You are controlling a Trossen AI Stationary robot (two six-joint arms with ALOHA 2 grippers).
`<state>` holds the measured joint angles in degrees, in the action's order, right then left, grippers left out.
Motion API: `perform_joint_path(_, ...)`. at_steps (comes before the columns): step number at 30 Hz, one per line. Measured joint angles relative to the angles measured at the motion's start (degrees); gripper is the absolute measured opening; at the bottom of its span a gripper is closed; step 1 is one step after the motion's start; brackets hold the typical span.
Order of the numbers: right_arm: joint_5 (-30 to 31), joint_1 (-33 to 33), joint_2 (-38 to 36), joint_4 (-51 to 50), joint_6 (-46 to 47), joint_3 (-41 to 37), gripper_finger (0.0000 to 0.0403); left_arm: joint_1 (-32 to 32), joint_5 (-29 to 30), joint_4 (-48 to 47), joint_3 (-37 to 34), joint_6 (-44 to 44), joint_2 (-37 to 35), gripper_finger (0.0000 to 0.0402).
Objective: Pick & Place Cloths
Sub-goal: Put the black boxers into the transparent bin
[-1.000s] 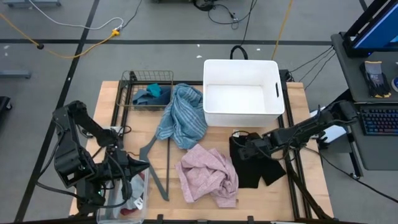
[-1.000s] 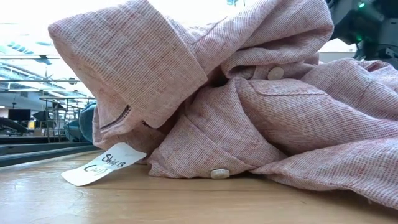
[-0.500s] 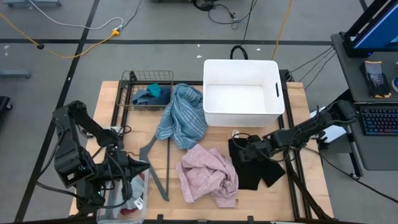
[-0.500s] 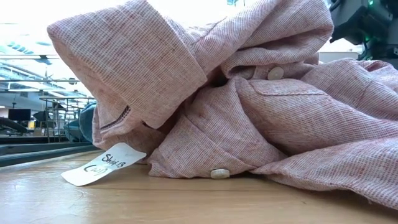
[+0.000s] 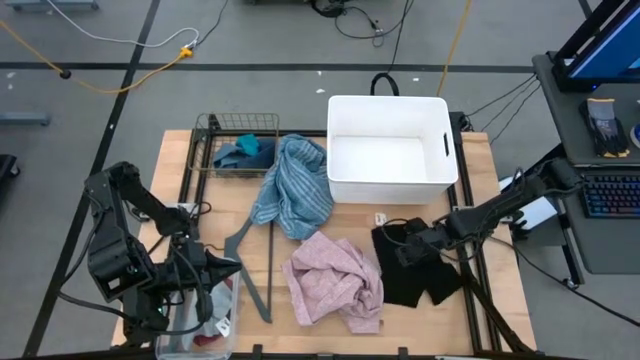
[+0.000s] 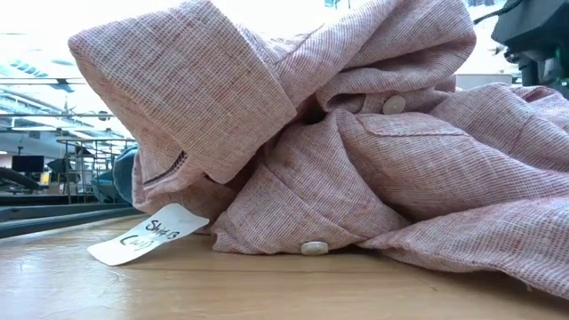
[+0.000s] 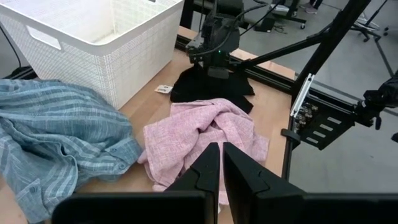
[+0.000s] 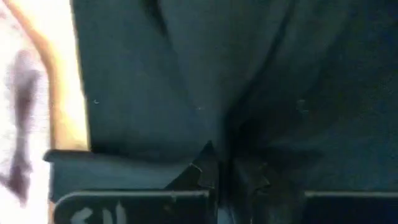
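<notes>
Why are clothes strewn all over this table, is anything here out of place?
Mostly it is sorting work: the pink cloth, blue-striped cloth and black cloth lie crumpled while the white bin sits empty. The odd one is a grey hanger lying flat among them. The right gripper is shut on the black cloth.

Layout seen from above: the bin (image 5: 390,150) stands at the far edge of the surface (image 5: 480,310), right of centre. The wire basket (image 5: 238,145) stands to its left, with small cloths (image 5: 243,152) in it. The striped towel (image 5: 293,185) lies between them, draped toward the near side. The shirt (image 5: 335,280) lies nearer, at centre; the shorts (image 5: 415,280) lie just right of it, under the right claw (image 5: 408,248). The hanger (image 5: 250,265) lies left of the shirt. The left claw (image 5: 215,270) hangs over the near left corner.
</notes>
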<state>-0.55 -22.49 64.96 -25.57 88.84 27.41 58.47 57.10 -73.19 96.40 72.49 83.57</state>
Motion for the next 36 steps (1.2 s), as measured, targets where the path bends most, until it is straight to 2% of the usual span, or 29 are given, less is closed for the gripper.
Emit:
perform_joint_path(5,2.0,-1.8,-5.9,0.7,-4.6,6.0,0.0003,-0.1,0.0,0.1,0.0,-0.2,0.0,0.0021)
perform_joint_path(12,4.5,-4.5,-8.2,3.6,-10.7,16.4,0.0002,-2.0,0.0,0.2,0.0,-0.4,0.0,0.0021)
perform_joint_path(23,8.0,-6.1,-5.0,27.9,-24.5,25.2,0.0001,-5.4,-0.2,3.4,0.0,-1.6,0.0,0.0021)
perform_joint_path(27,7.8,-5.2,-2.0,33.3,-28.3,26.9,0.0001,-7.4,-0.2,11.1,0.0,-9.5,0.0,0.0021)
perform_joint_path(32,5.8,-3.4,2.7,40.0,-29.6,27.9,0.0,-10.0,-0.2,23.0,0.0,-23.7,0.0,0.0021)
perform_joint_path(36,0.4,-1.5,7.2,48.2,-29.5,28.5,0.0,-12.4,-2.4,32.4,0.0,-33.7,0.1,0.0021)
